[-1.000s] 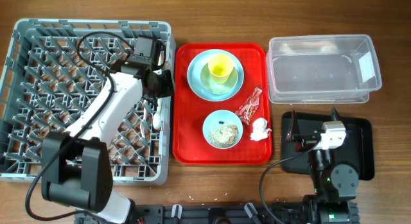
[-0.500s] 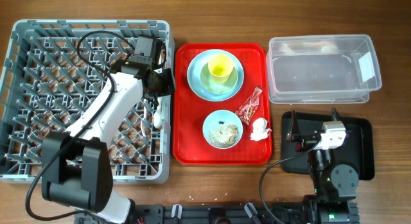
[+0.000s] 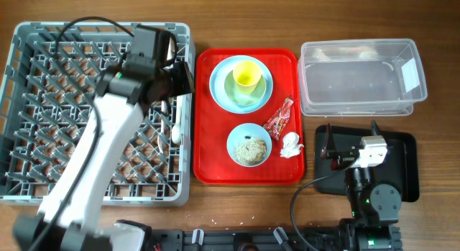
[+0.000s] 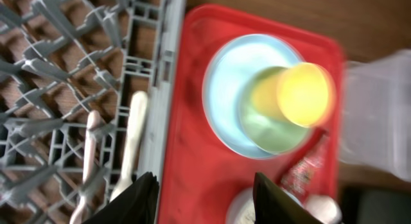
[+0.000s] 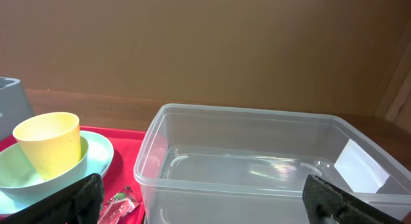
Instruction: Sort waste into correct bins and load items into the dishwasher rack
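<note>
While the left tool [image 4: 205, 185] hangs with its fingers spread and nothing between them over the right edge of the grey rack [image 3: 43, 100], we see two white plastic utensils [image 4: 133, 140] lying in that rack just beside the red tray [image 3: 208, 157]. On the tray the yellow cup [image 3: 246, 75] stands in the pale green bowl [image 3: 241, 94] on the light blue plate [image 3: 219, 89] at the far end. The small blue bowl [image 3: 249, 144] of food scraps [image 3: 251, 153] lies nearer, with the red wrapper [image 3: 279, 119] and white tissue [image 3: 290, 144] to its right. The right tool [image 5: 202, 189], likewise spread and empty, sits over the black tray [image 3: 406, 172] at the near right of the bench [image 3: 431, 14], the clear tub [image 3: 359, 78] just beyond.
</note>
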Robot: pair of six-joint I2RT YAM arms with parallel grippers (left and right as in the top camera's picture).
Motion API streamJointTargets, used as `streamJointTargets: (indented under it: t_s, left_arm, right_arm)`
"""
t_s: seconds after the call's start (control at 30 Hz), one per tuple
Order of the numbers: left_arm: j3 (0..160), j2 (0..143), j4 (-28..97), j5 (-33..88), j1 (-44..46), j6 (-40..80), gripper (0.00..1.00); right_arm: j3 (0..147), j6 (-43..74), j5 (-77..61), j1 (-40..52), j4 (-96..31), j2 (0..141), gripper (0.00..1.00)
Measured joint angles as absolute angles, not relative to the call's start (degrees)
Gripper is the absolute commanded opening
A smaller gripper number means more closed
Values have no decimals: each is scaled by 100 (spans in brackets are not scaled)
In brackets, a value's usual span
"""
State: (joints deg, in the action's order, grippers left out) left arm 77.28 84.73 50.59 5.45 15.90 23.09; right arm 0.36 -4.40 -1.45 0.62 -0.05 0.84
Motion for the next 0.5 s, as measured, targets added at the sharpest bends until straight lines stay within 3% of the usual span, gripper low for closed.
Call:
streamJointTargets:
  t_s: [0.13,0.2,0.23,0.5]
  left_arm:
    - [7778,7975,5752,395,1715,2502,60]
    - [7776,7924,5808,290,1411,2722,83]
    - [7776,7874,5811,305,1205,2838,100]
    - [7776,7730,5854,613,812,3100,100]
  right_arm:
    - [36,-440,-145,62,-5,84,100]
    - [36,-440,-148,62,-5,84,100]
    - [36,-440,-145,62,-3,84,100]
    - [36,-440,-342,62,3,84,100]
